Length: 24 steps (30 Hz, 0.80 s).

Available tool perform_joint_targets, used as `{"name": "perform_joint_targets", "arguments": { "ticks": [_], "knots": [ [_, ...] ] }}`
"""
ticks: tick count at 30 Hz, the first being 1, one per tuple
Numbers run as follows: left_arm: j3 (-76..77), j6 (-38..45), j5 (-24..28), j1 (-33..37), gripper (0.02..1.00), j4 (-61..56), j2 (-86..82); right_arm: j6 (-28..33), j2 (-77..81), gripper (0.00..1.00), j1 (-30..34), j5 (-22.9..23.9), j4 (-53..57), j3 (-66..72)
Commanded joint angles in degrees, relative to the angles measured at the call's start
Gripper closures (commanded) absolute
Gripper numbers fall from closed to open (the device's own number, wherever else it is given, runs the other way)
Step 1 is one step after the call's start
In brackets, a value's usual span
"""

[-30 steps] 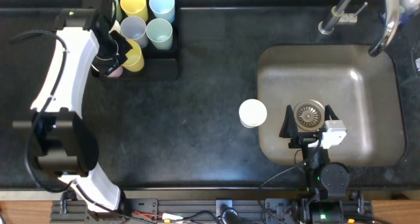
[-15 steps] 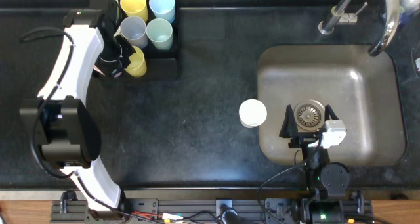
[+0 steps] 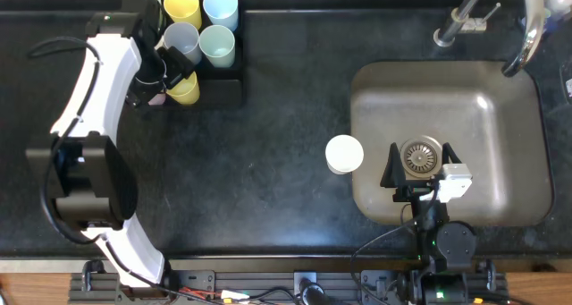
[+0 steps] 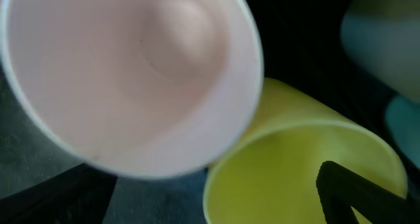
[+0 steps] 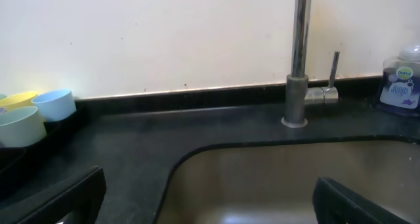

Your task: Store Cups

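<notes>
Yellow cup [image 4: 295,165] by left pincer [image 3: 176,73]

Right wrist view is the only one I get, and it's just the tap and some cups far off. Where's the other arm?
Observer: The left tool is at the left end of the black cup rack.
Operator: What's over there with it?
Observer: A tilted yellow cup and a pink cup sit close together right by it. It grips neither one.
Operator: Are any cups still left out?
Observer: Yes, one white cup is on the counter, just beside the left edge of the sink.
</notes>
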<state>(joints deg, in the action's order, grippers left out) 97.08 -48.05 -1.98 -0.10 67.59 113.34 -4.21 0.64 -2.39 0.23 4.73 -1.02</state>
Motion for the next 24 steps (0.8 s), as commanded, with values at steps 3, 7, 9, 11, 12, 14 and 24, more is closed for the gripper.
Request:
{"name": "perform_joint_targets", "arguments": {
  "ticks": [3, 7, 9, 11, 12, 14, 24],
  "knots": [
    [-0.4, 0.0, 0.8, -0.7, 0.02, 0.4, -17.6, 0.4, -0.4, 0.005, -0.4, -0.2, -0.3, 0.7],
    [-0.4, 0.2, -3.9, -1.2, 0.02, 4.0, -28.8, 0.4, -0.4, 0.003, -0.4, -0.2, -0.3, 0.7],
    [-1.3, 0.2, -7.9, -1.2, 0.018, 8.4, -34.6, 0.4, -0.4, 0.005, -0.4, -0.2, -0.3, 0.7],
    [-5.4, 0.2, -9.1, -1.2, 0.02, 11.3, -40.7, 0.4, -0.4, 0.005, -0.4, -0.2, -0.3, 0.7],
    [-9.4, 0.2, -8.9, -1.3, 0.02, 12.2, -44.8, 0.4, -0.4, 0.005, -0.4, -0.2, -0.2, 0.7],
    [-18.7, 0.2, -9.7, -1.2, 0.018, 11.4, -52.5, 0.4, -0.4, 0.003, -0.4, -0.2, -0.3, 0.7],
    [-74.9, 51.0, -1.7, -1.2, 0.02, -58.8, -93.9, 0.4, -0.4, 0.003, -0.4, -0.2, -0.3, 0.7]
  ]
}}
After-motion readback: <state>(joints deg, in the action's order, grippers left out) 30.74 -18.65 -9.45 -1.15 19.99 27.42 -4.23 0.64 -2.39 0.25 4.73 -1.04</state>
